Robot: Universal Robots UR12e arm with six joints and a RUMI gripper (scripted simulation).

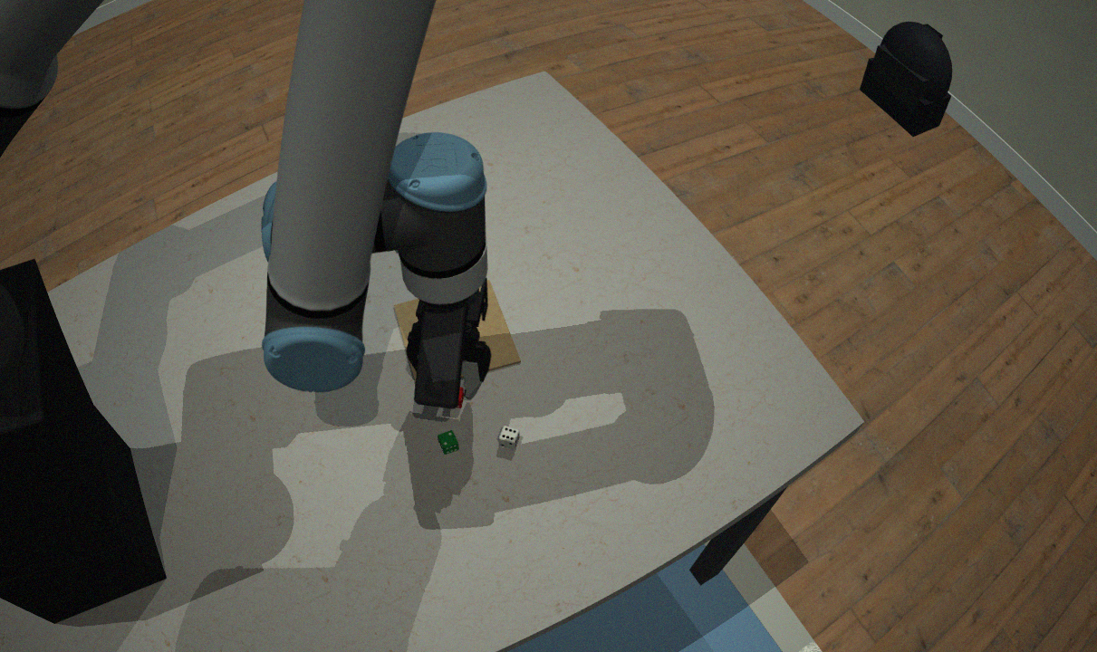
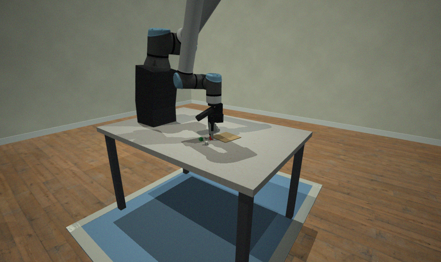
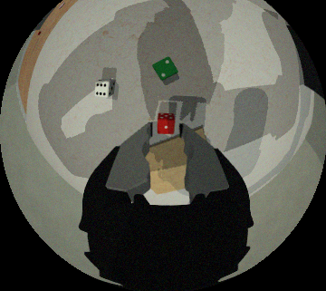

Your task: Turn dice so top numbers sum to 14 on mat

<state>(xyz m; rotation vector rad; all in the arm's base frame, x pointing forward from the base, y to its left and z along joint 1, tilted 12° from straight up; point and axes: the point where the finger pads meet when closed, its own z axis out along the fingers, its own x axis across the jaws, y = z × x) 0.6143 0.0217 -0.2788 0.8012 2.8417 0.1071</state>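
In the wrist view, my red die [image 1: 461,397] [image 2: 210,138] [image 3: 166,123] sits at centre, one pip on its brighter face; its tilt is unclear. Above lies the green die [image 1: 447,442] [image 2: 200,139] [image 3: 165,69], two up; left, the white die [image 1: 508,436] [image 2: 206,143] [image 3: 104,88], six up. The flat tan mat [image 1: 504,344] [image 2: 231,137] [image 3: 167,180] is below centre.

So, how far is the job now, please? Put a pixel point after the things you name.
Placing: nothing done; all three dice are off the mat [image 1: 505,349] [image 2: 229,137] [image 3: 167,179]. In progress: the open pincer [image 1: 450,405] [image 2: 211,138] [image 3: 166,123] is around the red die [image 1: 460,397] [image 2: 210,138] [image 3: 166,123], not gripping. Left: mat placement, and total fourteen; red's top is unclear.
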